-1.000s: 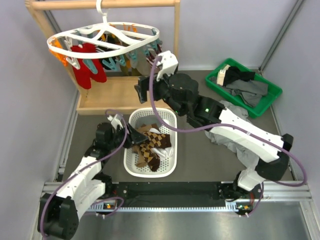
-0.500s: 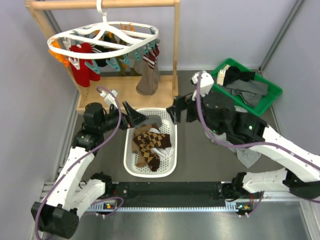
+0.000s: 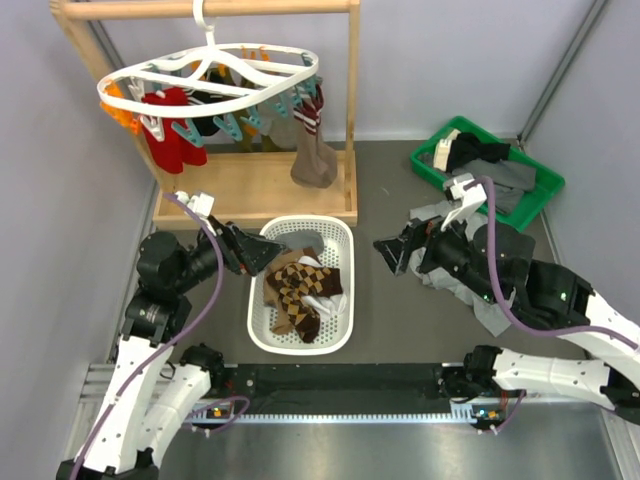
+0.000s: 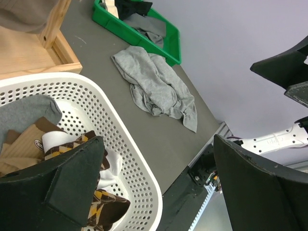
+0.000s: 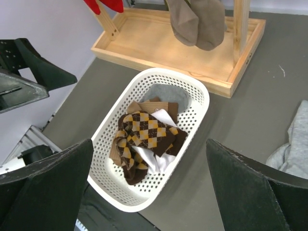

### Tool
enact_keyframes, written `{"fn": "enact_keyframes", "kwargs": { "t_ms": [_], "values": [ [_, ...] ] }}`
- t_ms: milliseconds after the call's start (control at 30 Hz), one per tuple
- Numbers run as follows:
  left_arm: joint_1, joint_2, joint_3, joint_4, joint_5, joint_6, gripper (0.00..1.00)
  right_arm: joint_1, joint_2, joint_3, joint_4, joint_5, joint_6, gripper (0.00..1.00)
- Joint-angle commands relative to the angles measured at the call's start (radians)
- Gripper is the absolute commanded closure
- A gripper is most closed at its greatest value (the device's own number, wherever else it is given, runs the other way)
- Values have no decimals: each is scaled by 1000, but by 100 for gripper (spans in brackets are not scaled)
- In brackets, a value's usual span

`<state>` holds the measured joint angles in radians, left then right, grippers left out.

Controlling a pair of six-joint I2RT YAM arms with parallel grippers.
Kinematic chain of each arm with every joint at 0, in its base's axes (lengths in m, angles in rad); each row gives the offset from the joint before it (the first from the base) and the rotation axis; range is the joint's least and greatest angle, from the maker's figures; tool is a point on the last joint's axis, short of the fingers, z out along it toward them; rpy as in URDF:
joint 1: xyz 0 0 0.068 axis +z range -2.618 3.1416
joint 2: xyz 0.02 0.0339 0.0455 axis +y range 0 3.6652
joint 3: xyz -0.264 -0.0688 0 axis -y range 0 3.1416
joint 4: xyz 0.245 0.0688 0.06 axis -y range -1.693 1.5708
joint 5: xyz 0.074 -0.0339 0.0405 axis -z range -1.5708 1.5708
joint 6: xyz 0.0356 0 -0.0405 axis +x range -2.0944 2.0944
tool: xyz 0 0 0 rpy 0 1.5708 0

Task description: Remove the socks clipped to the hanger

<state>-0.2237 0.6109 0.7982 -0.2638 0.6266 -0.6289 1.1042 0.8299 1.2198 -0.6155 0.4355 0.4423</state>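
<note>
The white oval hanger hangs from the wooden rail at the back left. Red socks and a tan sock with a striped cuff are still clipped to it, along with others in shadow. Loose socks, with a brown-tan argyle sock on top, lie in the white basket. My left gripper is open and empty at the basket's left rim, above and to the left of the argyle sock. My right gripper is open and empty to the right of the basket, with the tan sock far ahead of it.
The wooden rail stand has a tray-like base behind the basket. A green tray of dark and grey garments sits at the back right. A grey garment lies on the table beside it, partly under my right arm.
My left gripper opened over the basket and rose. My right arm pulled away from the hanger, down and to the right. The tan sock has swung slightly.
</note>
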Motion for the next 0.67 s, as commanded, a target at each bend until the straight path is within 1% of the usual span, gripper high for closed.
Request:
{"fn": "enact_keyframes", "kwargs": {
  "t_ms": [0,133,400,633],
  "values": [
    [-2,-22,13,11,-2,9,1,13,8,-13,31,-32,53,1],
    [-2,-20,32,-23,-13,32,1,13,14,-16,31,-40,67,1],
    [-3,-17,39,-9,-11,23,1,11,28,-37,54,-67,81,1],
    [-3,-16,36,-9,-13,26,1,11,34,-39,54,-54,93,1]
  ]
}}
